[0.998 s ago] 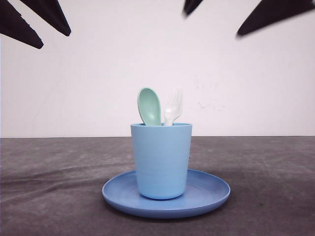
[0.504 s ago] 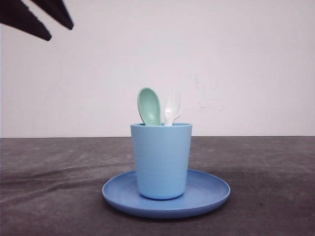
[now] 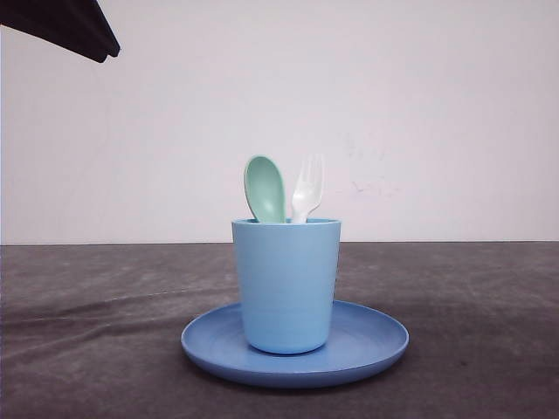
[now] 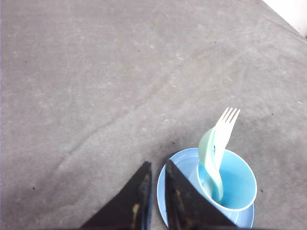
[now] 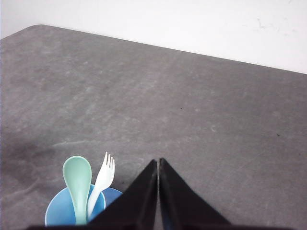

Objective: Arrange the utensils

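Note:
A pale mint-green spoon (image 3: 265,188) and a white fork (image 3: 307,188) stand bowl-up and tines-up side by side in a light blue cup (image 3: 286,284). The cup stands upright at the middle of a round blue plate (image 3: 376,336). My left gripper (image 3: 106,51) hangs high at the upper left, far from the cup. In the left wrist view its fingers (image 4: 157,164) stand nearly together with nothing between them, above the plate's rim (image 4: 175,167), beside the spoon (image 4: 209,158) and fork (image 4: 225,127). My right gripper (image 5: 158,161) is shut and empty, above and beside the spoon (image 5: 77,179) and fork (image 5: 103,179).
A dark grey cloth (image 3: 96,332) covers the table on all sides of the plate. A plain white wall (image 3: 437,122) stands behind the table's far edge.
The right gripper has risen out of the top of the front view. The left gripper's fingers have stayed shut and risen slightly. Spoon, fork, cup and plate have not moved.

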